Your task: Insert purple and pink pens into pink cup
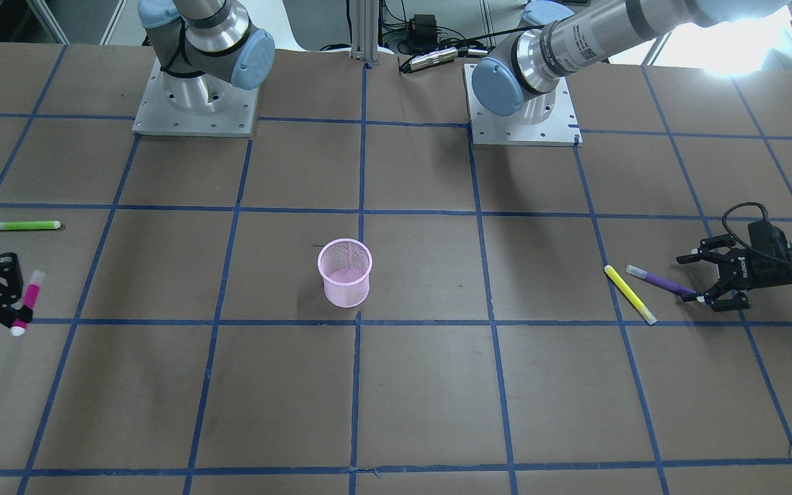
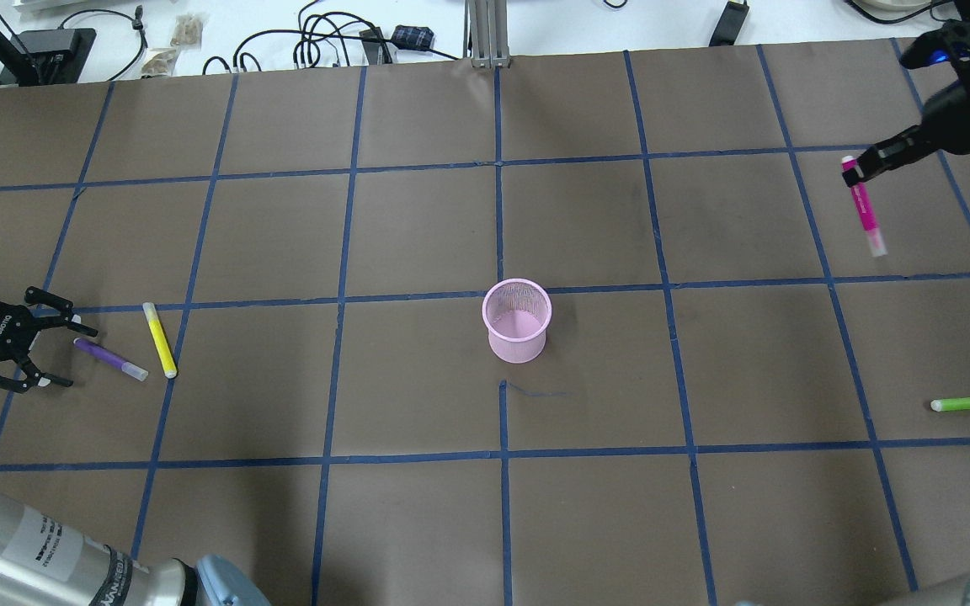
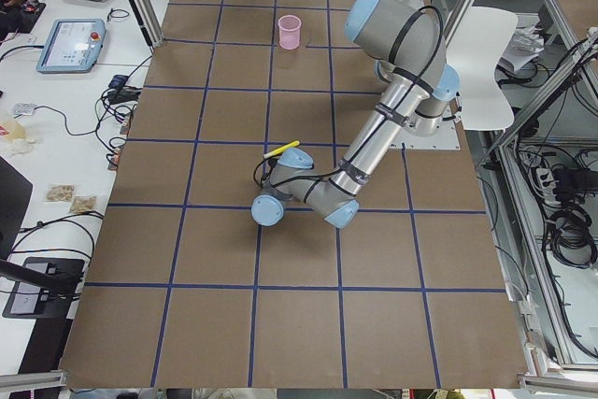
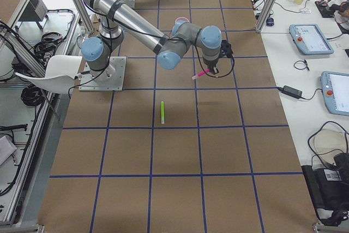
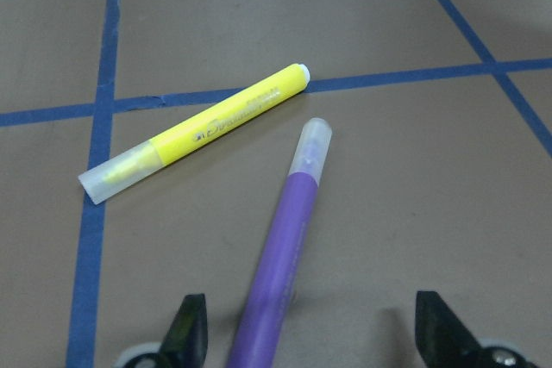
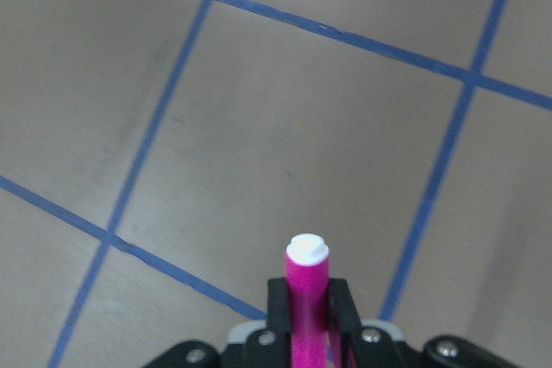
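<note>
Within wide-open left end effector (image 5: 315,333), purple pen (image 5: 285,265); pink pen (image 2: 864,210) tight in right end effector (image 6: 308,295)

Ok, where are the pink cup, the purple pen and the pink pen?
pink cup (image 2: 518,338), overhead view, on its mesh side wall.
purple pen (image 5: 289,243), left wrist view, middle of its barrel.
pink pen (image 2: 862,206), overhead view, middle of its barrel.

The left arm (image 1: 595,34) and right arm (image 1: 214,27) are silvery metal tubes with pale-blue joint caps (image 1: 497,88). Each stands on a square grey base plate (image 1: 193,124) dotted with small screws. A white label (image 2: 49,539) with black print wraps the left arm's tube. The left gripper (image 1: 691,279) is black with white lettering, and a black cable (image 1: 743,204) loops above it. The right gripper (image 6: 308,295) is also black, with flat fingers (image 6: 279,299) and silver screws (image 6: 373,334).
</note>
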You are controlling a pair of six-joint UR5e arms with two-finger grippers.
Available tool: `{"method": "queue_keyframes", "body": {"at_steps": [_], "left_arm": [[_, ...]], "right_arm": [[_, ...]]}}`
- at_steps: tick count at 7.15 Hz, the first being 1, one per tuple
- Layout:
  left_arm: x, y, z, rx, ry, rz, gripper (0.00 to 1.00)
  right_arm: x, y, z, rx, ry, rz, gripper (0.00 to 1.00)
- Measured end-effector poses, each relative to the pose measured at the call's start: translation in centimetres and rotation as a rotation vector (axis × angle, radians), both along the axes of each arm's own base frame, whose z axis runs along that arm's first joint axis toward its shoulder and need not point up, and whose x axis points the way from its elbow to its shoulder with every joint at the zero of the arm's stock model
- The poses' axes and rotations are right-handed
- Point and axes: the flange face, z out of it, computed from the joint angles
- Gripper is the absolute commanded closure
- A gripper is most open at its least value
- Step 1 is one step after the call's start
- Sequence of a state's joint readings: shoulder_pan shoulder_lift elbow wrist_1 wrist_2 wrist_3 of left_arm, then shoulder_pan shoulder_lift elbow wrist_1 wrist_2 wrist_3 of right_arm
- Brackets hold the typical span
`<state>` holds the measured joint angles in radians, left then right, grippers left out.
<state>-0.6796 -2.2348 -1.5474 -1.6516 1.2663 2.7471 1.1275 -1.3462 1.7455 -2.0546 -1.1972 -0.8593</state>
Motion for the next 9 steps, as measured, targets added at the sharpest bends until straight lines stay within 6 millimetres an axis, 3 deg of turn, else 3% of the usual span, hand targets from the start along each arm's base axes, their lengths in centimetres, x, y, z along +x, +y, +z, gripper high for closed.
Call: {"method": "queue_keyframes", "body": {"at_steps": [1, 3, 4, 5, 6, 7, 9], "left_arm": [[0.0, 0.0, -0.1, -0.005, 0.002, -0.003, 0.42], [0.0, -0.1, -0.2, -0.010, 0.007, -0.006, 0.83], [0.0, -0.1, -0.3, -0.011, 0.008, -0.006, 0.92], [0.0, -0.2, -0.3, -0.012, 0.008, -0.006, 0.98], [0.0, -0.1, -0.2, -0.013, 0.008, -0.005, 1.00], [0.0, -0.2, 0.0, -0.016, 0.005, -0.005, 1.00], [-0.1, 0.0, 1.7, -0.013, 0.001, 0.000, 1.00]], "right_arm": [[7.0, 1.2, 1.1, -0.088, -0.007, 0.046, 1.00], [21.8, 5.1, 2.3, -0.274, -0.057, 0.013, 1.00], [27.9, 7.5, 3.0, -0.344, -0.085, -0.023, 1.00], [32.6, 9.8, 3.2, -0.392, -0.084, -0.051, 1.00], [36.1, 11.6, 2.5, -0.435, -0.069, -0.081, 1.00], [38.2, 12.5, 1.2, -0.470, -0.069, -0.107, 1.00], [39.8, 12.9, -1.4, -0.505, -0.087, -0.134, 1.00]]}}
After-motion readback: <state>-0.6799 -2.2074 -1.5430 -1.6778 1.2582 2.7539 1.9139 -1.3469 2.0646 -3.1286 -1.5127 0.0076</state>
